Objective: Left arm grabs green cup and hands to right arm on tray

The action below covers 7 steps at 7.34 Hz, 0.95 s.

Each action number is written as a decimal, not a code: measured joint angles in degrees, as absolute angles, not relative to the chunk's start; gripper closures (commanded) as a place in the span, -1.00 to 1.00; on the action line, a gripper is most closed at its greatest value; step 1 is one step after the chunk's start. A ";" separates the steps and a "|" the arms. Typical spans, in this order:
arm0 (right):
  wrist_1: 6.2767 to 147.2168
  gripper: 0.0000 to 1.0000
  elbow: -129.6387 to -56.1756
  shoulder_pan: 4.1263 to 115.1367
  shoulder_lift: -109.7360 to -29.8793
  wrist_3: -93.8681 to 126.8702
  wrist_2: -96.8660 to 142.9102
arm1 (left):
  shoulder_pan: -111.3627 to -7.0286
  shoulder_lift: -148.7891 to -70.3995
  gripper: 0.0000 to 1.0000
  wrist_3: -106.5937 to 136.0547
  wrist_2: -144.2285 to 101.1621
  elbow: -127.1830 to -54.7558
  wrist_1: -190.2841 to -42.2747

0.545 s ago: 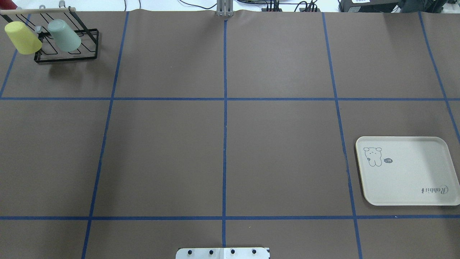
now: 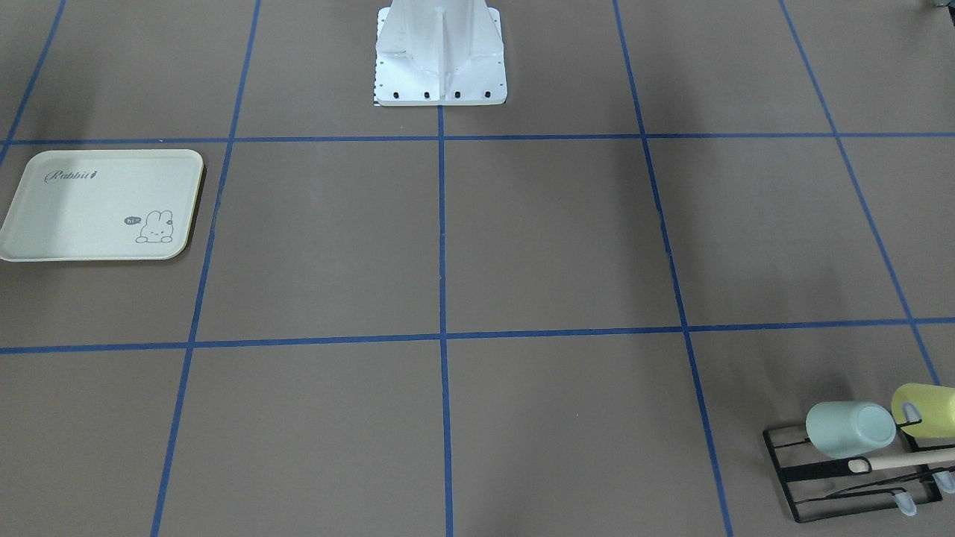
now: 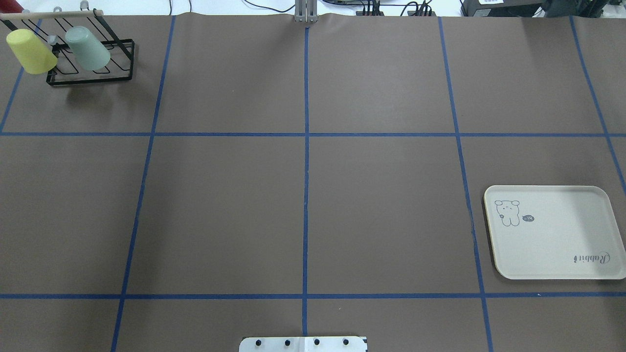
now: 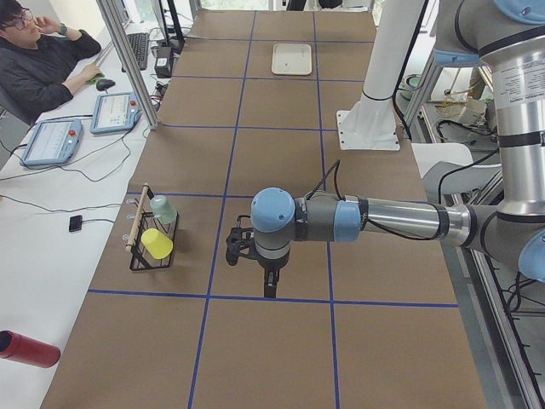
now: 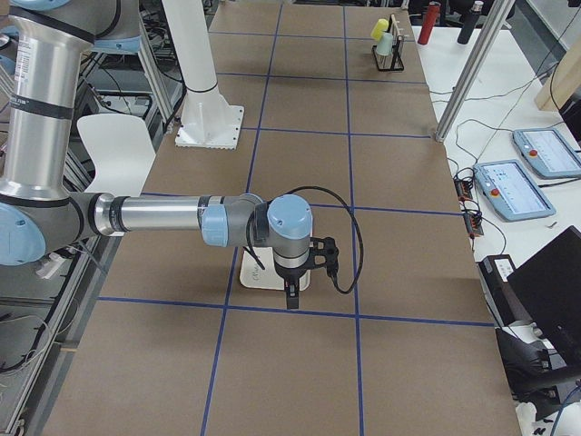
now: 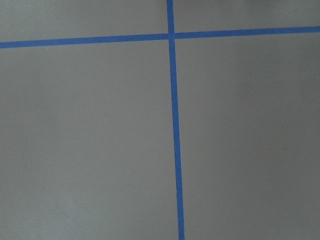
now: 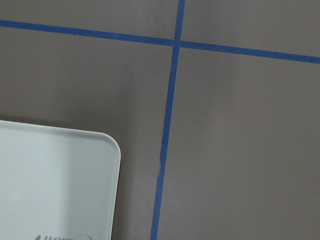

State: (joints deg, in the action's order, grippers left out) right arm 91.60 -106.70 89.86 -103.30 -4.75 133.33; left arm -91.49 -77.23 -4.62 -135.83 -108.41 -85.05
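The green cup (image 3: 88, 48) hangs mouth-down on the black wire rack (image 3: 93, 73) at the far left corner, beside a yellow cup (image 3: 30, 51). It also shows in the front view (image 2: 850, 429) and the left side view (image 4: 163, 209). The cream tray (image 3: 552, 232) lies at the right, bare. My left gripper (image 4: 269, 285) points down over the table, apart from the rack, toward the robot's side of it. My right gripper (image 5: 291, 298) hangs past the tray's right end. Both show only in the side views, so I cannot tell whether they are open or shut.
The table is brown with blue tape grid lines. The white robot base (image 2: 440, 56) stands at mid-table on the robot's side. A red bottle (image 4: 25, 349) lies off the table's left end. An operator (image 4: 43, 64) sits at a side desk with tablets.
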 measured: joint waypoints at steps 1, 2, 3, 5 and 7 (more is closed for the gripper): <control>91.63 -1.00 -106.69 89.74 -102.90 -4.75 133.33 | -91.44 -78.22 -1.00 -5.40 -135.61 -108.52 -86.21; 91.70 -1.00 -106.65 89.55 -102.16 -4.75 133.35 | -91.31 -79.61 -1.00 -6.16 -135.57 -108.11 -89.16; 91.76 -1.00 -106.63 89.30 -101.23 -4.75 133.38 | -91.21 -81.91 -1.00 -6.08 -135.71 -106.80 -91.41; 91.75 -1.00 -106.43 88.53 -98.96 -4.75 133.45 | -91.07 -87.94 -1.00 1.72 -138.55 -104.21 -92.48; 91.68 -1.00 -105.80 88.08 -96.88 -4.75 133.43 | -89.83 -92.12 -1.00 6.87 -139.99 -103.66 -94.35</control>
State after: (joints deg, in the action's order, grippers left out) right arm 91.68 -105.80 88.08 -96.88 -4.75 133.43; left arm -89.83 -92.12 6.87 -139.99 -103.66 -94.35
